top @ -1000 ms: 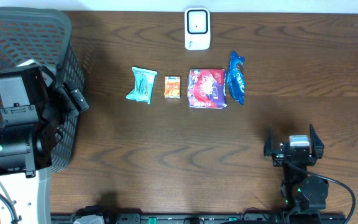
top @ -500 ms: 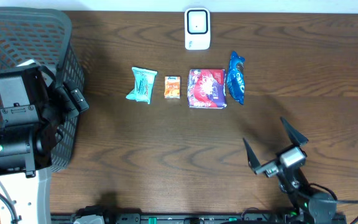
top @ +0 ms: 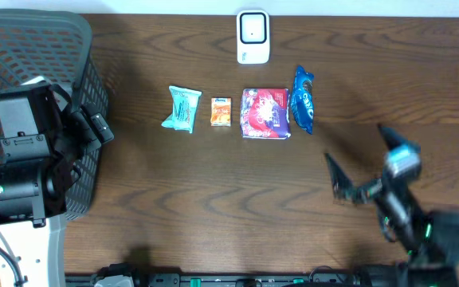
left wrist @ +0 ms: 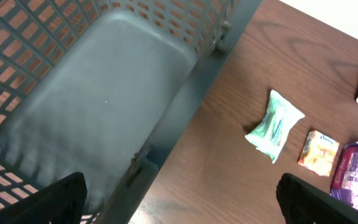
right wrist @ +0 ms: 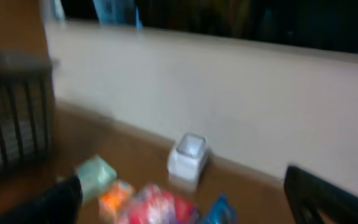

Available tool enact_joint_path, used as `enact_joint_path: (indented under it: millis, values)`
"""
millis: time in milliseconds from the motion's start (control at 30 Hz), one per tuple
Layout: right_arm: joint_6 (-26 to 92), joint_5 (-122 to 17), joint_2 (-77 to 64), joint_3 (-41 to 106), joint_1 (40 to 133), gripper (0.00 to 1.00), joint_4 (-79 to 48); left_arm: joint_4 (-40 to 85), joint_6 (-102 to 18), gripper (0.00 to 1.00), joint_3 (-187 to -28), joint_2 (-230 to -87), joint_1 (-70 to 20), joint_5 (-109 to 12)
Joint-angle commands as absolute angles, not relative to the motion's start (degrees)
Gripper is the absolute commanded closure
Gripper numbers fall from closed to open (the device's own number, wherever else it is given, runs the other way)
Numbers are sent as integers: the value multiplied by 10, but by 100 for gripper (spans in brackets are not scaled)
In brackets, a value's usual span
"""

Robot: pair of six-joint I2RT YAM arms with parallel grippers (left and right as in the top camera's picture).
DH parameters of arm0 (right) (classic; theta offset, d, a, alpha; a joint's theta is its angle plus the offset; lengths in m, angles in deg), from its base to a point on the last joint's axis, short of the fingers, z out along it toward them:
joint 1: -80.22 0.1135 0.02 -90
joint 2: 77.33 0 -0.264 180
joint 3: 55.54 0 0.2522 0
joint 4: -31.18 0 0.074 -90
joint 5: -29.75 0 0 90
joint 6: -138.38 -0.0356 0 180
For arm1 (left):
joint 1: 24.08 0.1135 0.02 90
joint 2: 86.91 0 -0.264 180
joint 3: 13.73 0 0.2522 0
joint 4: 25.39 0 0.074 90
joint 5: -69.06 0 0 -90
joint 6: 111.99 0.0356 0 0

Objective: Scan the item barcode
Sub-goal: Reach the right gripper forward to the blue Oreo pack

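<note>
Closest to me, the right gripper (top: 362, 159) hangs over the bare counter (top: 174, 191), blurred and tilted, its jaws spread wide with nothing between them. Off to the left, the left gripper (left wrist: 179, 202) is just as spread and empty above the grey basket (top: 30, 32). I take the step in hand to be the reach for an item. To do it well, the right arm should come down across the narrow width of one packet only, stay clear of its neighbour, and grip so the printed code can be turned to the scanner. Farther on, four packets lie untouched in a row: a teal tissue pack (top: 182, 108), a small orange packet (top: 221, 112), a red-and-purple pouch (top: 264, 113) and, close beside the pouch and nearest the right gripper, a blue cookie pack (top: 303, 99). That last one is glossy, crinkled and slightly askew. No barcode shows on any upper face. Farthest back stands the white scanner (top: 253, 37).
</note>
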State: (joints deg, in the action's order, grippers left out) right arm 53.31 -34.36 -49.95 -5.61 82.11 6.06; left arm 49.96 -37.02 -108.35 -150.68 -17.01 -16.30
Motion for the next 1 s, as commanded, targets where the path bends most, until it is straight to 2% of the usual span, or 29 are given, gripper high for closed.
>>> enact_joint_path:
  millis: [0, 100, 233, 400, 533, 700, 967]
  values:
    - [575, -360, -361, 78, 817, 1, -51, 501, -373, 2, -1095, -1509, -168, -158]
    - [575, -314, -247, 190, 817, 1, -164, 501, -373, 2, -1095, -1509, -168, -158]
    - [563, -176, -131, 284, 817, 1, -251, 501, -373, 2, -1095, -1509, -168, -158]
    - [551, -117, -50, 292, 818, 1, -247, 501, -373, 2, -1095, -1509, -168, -158]
    - [468, -149, 5, 293, 831, 1, -232, 501, -373, 2, -1095, -1509, -168, -158]
    - [350, -344, 54, 293, 872, 1, -244, 501, -373, 2, -1095, -1509, -168, -158]
    - [330, -379, 134, 318, 860, 1, -246, 501, -373, 2, -1095, -1509, -168, -158]
